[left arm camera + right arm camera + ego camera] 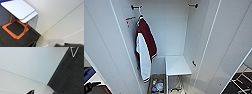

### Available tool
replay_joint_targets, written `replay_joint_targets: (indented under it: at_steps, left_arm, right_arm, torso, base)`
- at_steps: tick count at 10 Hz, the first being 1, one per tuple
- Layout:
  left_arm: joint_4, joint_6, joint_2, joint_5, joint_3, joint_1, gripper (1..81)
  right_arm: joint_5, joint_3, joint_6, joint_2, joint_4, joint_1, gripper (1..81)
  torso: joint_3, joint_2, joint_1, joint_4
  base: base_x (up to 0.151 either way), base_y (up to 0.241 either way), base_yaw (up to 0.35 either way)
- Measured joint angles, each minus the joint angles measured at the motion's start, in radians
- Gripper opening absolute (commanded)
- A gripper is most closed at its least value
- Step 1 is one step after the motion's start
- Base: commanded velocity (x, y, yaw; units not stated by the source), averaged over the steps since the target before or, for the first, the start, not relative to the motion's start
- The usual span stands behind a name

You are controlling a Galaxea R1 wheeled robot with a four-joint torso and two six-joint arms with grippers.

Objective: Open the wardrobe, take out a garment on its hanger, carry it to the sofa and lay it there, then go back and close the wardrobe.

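Wardrobe (pixel 214 37), tall, white and plain-panelled, stands open in the head view, both full-height doors swung wide to either side. Inside, a maroon jacket with white sleeves and striped trim (pixel 145 47) hangs from a slim white hanger (pixel 140 15) hooked near a short dark rail bracket (pixel 135 7) on the left inner wall; a matching bracket (pixel 193 5) sits on the right wall. The plain white T-shirt cannot be made out among what hangs there. Low in the cabinet, a white shelf (pixel 177 65) fills the right half, and beside it a narrow compartment holds a bin of small mixed coloured items (pixel 156 86). A strip of bright blue upholstery (pixel 88 73) shows past the left door, near the floor.

The left wrist view looks along a white wardrobe panel (pixel 60 18) towards a small white-topped side table on an orange frame (pixel 18 11), standing on dark carpet (pixel 7 40). The right wrist view shows a white panel (pixel 31 63) meeting dark carpet (pixel 70 75).

Both claws are open and holding nothing, the right one wide; whether the left is wide or narrow, I cannot tell.
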Motion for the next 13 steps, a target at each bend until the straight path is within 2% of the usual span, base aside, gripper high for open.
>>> replay_joint_targets:
  at_steps: [1,3,5,6,9,10,12,13]
  left_arm:
    - [0.002,-0.007,0.001,0.094,0.0,-0.105,81.1]
    - [0.006,-0.022,0.015,0.242,-0.004,-0.295,81.1]
    - [0.001,-0.027,0.075,0.401,-0.011,-0.398,81.1]
    - [-0.009,-0.031,0.114,0.444,0.004,-0.417,81.1]
    - [-0.039,-0.055,0.206,0.511,0.118,-0.417,81.1]
    - [-0.041,-0.053,0.213,0.512,0.13,-0.416,81.1]
    - [-0.04,-0.064,0.242,0.52,0.137,-0.408,81.1]
    - [-0.039,-0.063,0.269,0.523,0.144,-0.385,81.1]
  right_arm:
    - [0.0,-0.006,0.111,-0.003,-0.068,0.084,81.1]
    - [0.008,-0.023,0.25,0.014,-0.142,0.199,81.1]
    - [0.022,0.006,0.356,0.057,-0.208,0.245,81.1]
    - [0.018,0.05,0.407,0.079,-0.254,0.245,81.1]
    - [0.029,0.207,0.514,0.19,-0.407,0.269,81.1]
    - [-0.002,0.23,0.541,0.204,-0.424,0.269,81.1]
    - [-0.039,0.294,0.567,0.216,-0.475,0.269,81.1]
    - [-0.053,0.327,0.572,0.234,-0.533,0.268,81.1]
  torso:
    - [0.0,0.0,0.0,0.0]
    - [-0.001,0.0,0.0,0.0]
    - [-0.001,0.001,0.001,0.0]
    - [-0.001,0.001,0.001,0.0]
    - [-0.002,0.002,0.002,0.0]
    - [-0.002,0.003,0.003,0.0]
    - [-0.002,0.003,0.003,0.0]
    - [-0.002,0.003,0.003,0.0]
  base:
    - [0.0,0.0,0.0]
    - [0.0,0.0,0.0]
    - [0.0,0.0,0.0]
    - [0.0,0.0,0.0]
    - [0.0,0.0,0.0]
    - [0.0,0.0,0.0]
    - [0.0,0.0,0.0]
    - [0.0,0.0,0.0]
